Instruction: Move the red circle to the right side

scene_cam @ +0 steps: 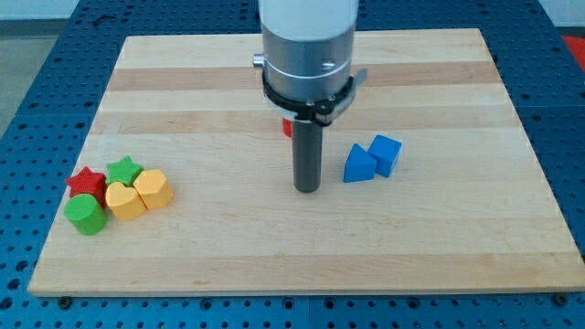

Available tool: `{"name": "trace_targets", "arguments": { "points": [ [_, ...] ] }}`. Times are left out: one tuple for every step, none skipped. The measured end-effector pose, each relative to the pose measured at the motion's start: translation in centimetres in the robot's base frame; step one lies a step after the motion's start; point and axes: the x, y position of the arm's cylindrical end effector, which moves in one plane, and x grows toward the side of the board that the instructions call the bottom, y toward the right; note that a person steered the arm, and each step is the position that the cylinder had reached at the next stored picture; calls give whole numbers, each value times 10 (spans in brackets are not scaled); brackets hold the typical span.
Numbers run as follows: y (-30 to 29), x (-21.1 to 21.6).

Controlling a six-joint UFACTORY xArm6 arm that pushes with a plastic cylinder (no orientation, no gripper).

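The tip (307,188) is planted mid-counter (439,238), left of the blue triangle (358,165) and blue cube (387,153). The red circle (286,128) is glimpsed behind the rod, mostly hidden. No claw is seen.

Pale matt wooden board (457,238), glossy metal arm housing (306,41)

text: I can read none | labels or brands: I see none on the wooden board (439,247) or on the arm's grey housing (306,37) | numbers: none on the blocks | signs: none on the blue perforated surface (37,91) around the board
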Motion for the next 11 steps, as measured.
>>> {"name": "trace_targets", "arguments": {
  "points": [
    [0, -29],
    [-13, -37],
    [-17, -53],
    [-17, -76],
    [-28, -79],
    [-31, -92],
    [-31, -113],
    [-32, -135],
    [-31, -148],
    [12, -154],
    [56, -155]
  ]
}}
